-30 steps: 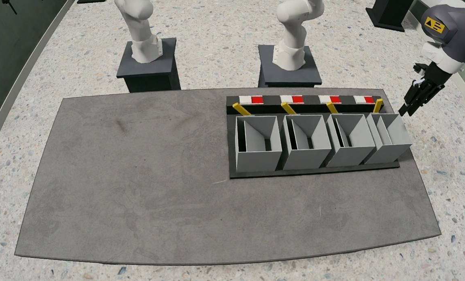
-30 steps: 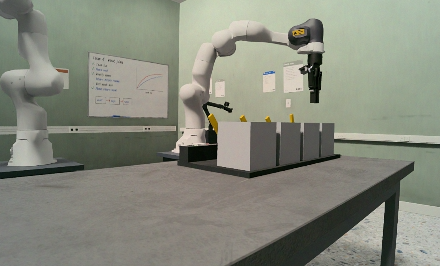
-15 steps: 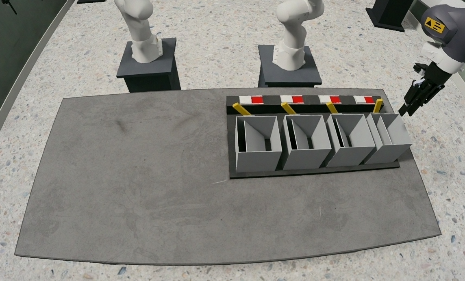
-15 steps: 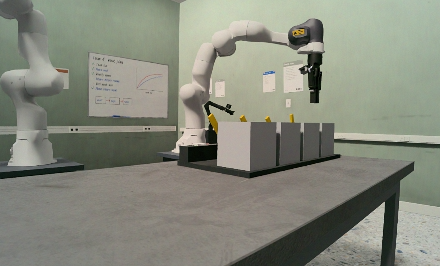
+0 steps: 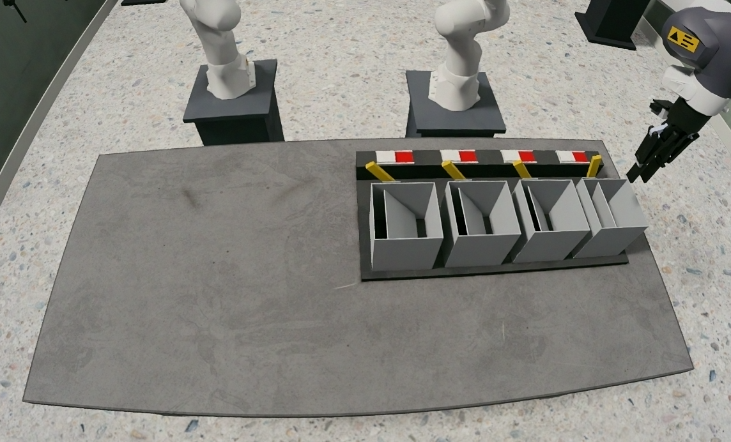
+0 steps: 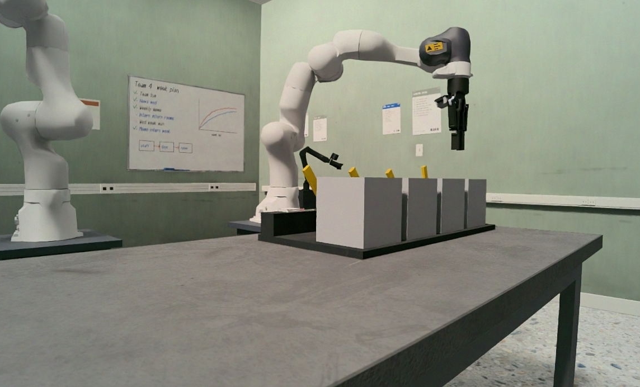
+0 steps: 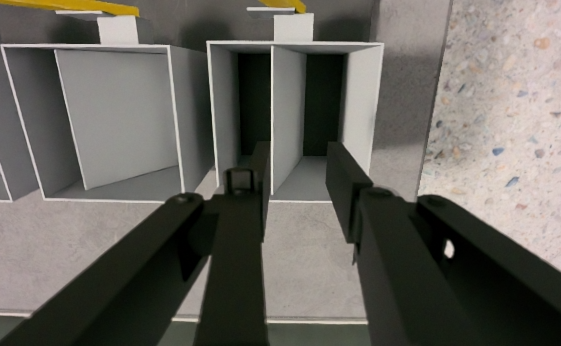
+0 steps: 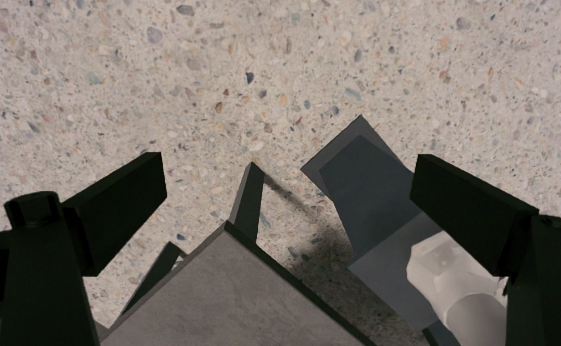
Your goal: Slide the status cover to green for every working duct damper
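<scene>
Four grey box dampers (image 5: 405, 253) (image 5: 479, 251) (image 5: 547, 246) (image 5: 609, 243) stand in a row behind their sliders. All four sliders show red (image 5: 404, 157) (image 5: 467, 156) (image 5: 526, 156) (image 5: 580, 157) beside white covers. Three yellow levers (image 5: 379, 171) (image 5: 453, 170) (image 5: 522, 169) lean left in the top view; the far-right lever (image 5: 593, 166) leans slightly right. Its damper's blade (image 7: 288, 110) stands upright; the neighbouring blade (image 7: 118, 110) is tilted. My left gripper (image 5: 638, 179) (image 6: 457, 148) (image 7: 298, 162) is partly open and empty, above the far-right damper. My right gripper (image 8: 289, 175) is wide open and empty, away from the dampers.
The dampers and sliders share a black base (image 5: 494, 269) (image 6: 375, 253) on the right of the grey table (image 5: 220, 307) (image 6: 216, 307). The table's right edge is close to the far-right damper. A table corner (image 8: 228, 280) and an arm pedestal (image 8: 398, 270) show below my right gripper.
</scene>
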Robot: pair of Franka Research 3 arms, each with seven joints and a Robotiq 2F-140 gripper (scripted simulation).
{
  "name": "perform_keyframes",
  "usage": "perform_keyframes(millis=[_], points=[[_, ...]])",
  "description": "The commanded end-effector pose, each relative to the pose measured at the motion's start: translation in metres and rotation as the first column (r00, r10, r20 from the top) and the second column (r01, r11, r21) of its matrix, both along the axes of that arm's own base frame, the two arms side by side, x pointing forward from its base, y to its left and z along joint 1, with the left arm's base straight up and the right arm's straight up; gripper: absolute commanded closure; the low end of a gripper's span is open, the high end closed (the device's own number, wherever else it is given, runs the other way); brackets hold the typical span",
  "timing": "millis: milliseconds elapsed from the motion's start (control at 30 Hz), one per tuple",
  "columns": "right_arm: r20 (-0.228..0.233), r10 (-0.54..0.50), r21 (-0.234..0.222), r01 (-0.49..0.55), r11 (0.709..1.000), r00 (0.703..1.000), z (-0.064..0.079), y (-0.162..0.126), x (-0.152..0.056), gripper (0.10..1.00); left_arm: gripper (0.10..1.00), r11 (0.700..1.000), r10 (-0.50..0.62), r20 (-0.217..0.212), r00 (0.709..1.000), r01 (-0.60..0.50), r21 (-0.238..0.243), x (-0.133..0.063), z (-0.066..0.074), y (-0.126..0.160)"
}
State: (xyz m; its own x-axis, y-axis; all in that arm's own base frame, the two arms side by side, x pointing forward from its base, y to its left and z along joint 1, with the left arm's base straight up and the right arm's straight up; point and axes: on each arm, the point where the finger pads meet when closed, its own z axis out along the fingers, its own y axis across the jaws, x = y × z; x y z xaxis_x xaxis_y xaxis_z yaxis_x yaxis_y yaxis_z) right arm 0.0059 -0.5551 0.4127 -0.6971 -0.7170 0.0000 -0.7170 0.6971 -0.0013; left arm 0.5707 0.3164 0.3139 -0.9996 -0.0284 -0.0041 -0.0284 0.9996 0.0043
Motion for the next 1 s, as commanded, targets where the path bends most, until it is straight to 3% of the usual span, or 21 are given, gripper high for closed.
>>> perform_keyframes(millis=[0,200,400,467,633,967], points=[[-0.001,-0.004,0.001,0.004,1.000,1.000,0.000,0.001,0.000,0.098,0.795,1.000,-0.004,-0.004,1.000,0.004,-0.004,-0.001,-0.002,0.000],[-0.001,-0.004,0.001,0.004,1.000,1.000,0.000,0.001,0.000,0.098,0.795,0.999,0.001,-0.007,1.000,-0.001,0.036,-0.016,-0.004,-0.007],[-0.001,-0.004,0.001,0.004,1.000,1.000,0.000,0.001,0.000,0.098,0.795,0.985,-0.001,-0.010,1.000,0.003,0.172,-0.070,-0.019,-0.035],[-0.001,-0.004,0.001,0.004,1.000,1.000,0.000,0.001,0.000,0.098,0.795,0.985,-0.001,-0.010,1.000,0.003,0.172,-0.070,-0.019,-0.035],[-0.001,-0.004,0.001,0.004,1.000,1.000,0.000,0.001,0.000,0.098,0.795,0.964,-0.001,-0.012,1.000,0.004,0.265,-0.109,-0.029,-0.054],[-0.001,-0.004,0.001,0.004,1.000,1.000,0.000,0.001,0.000,0.098,0.795,0.962,-0.001,-0.012,1.000,0.005,0.274,-0.113,-0.030,-0.056]])
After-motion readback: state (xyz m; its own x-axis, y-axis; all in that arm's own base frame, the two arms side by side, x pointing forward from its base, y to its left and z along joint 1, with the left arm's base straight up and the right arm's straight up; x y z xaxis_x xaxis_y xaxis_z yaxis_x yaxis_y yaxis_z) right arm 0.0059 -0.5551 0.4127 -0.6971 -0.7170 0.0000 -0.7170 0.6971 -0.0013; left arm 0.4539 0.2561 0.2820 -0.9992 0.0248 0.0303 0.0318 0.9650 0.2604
